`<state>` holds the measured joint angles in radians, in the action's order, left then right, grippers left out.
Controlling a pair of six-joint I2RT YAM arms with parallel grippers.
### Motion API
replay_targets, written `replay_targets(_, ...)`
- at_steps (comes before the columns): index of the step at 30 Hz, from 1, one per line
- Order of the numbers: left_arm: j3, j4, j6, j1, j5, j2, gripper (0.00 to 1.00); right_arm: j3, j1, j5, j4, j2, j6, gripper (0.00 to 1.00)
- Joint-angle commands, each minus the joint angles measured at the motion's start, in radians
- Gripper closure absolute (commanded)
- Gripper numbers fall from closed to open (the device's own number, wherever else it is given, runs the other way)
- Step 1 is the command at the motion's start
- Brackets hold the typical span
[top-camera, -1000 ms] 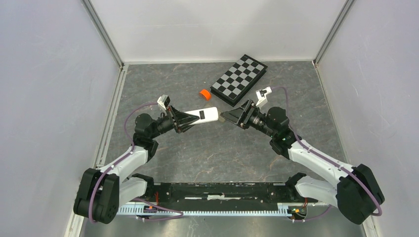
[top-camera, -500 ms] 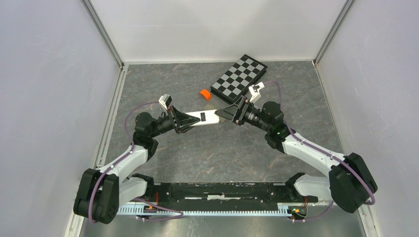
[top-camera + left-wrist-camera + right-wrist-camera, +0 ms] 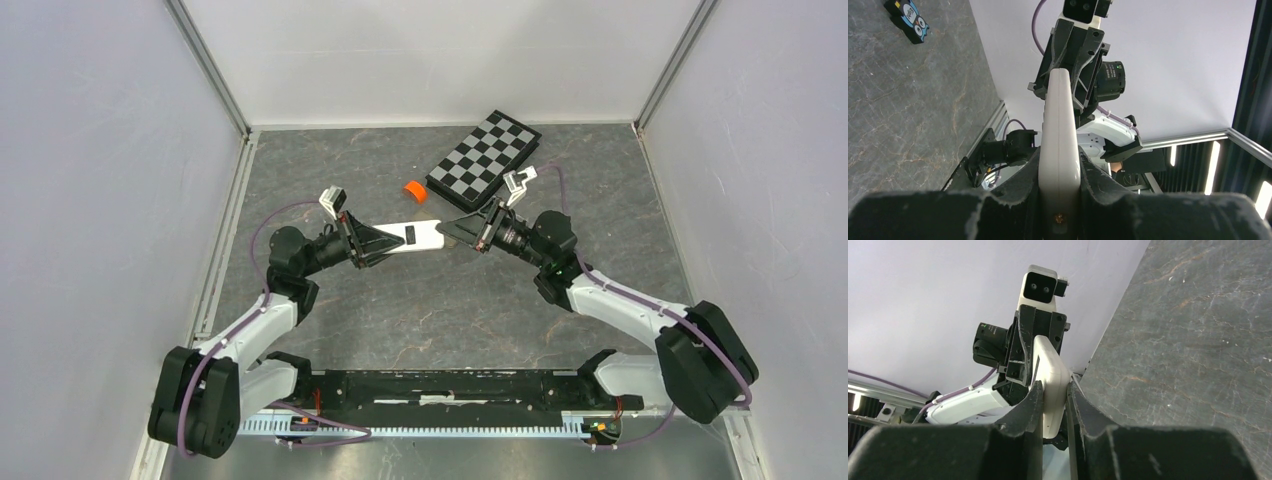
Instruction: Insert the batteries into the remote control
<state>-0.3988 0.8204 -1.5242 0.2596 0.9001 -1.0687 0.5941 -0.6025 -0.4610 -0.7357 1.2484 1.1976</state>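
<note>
Top external view, centre of the frame: the left gripper [image 3: 388, 243] pinches one end of the white remote [image 3: 412, 236], while the right gripper [image 3: 449, 230] has its fingers pressed against the opposite end, the two arms meeting nose to nose just below the orange roll [image 3: 414, 190] and the checkered board [image 3: 484, 160]. No batteries can be made out in any view. With both ends held, the sound course seems a firm left grip and a straight, in-line move by the right, since any twist could wrench the remote loose.
</note>
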Motion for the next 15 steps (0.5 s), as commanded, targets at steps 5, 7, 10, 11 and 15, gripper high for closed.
replay_targets(5, -0.06, 0.152, -0.043, 0.022, 0.034, 0.005, 0.98, 0.01, -0.1, -0.025, -0.085, 0.087, -0.061, 0.75)
replay_targets(7, -0.063, 0.174, -0.027, 0.04, 0.042, -0.004, 0.98, 0.024, -0.128, -0.016, -0.088, 0.113, -0.066, 0.75)
replay_targets(10, -0.061, 0.204, -0.015, 0.05, 0.057, -0.015, 0.98, 0.044, -0.155, 0.002, -0.072, 0.137, -0.085, 0.78)
replay_targets(11, -0.059, 0.21, -0.008, 0.049, 0.06, -0.014, 0.98, 0.051, -0.157, 0.006, -0.062, 0.138, -0.095, 0.79)
replay_targets(15, -0.057, 0.18, 0.033, 0.049, 0.066, -0.006, 0.98, 0.062, -0.157, 0.032, -0.005, 0.112, -0.155, 0.79)
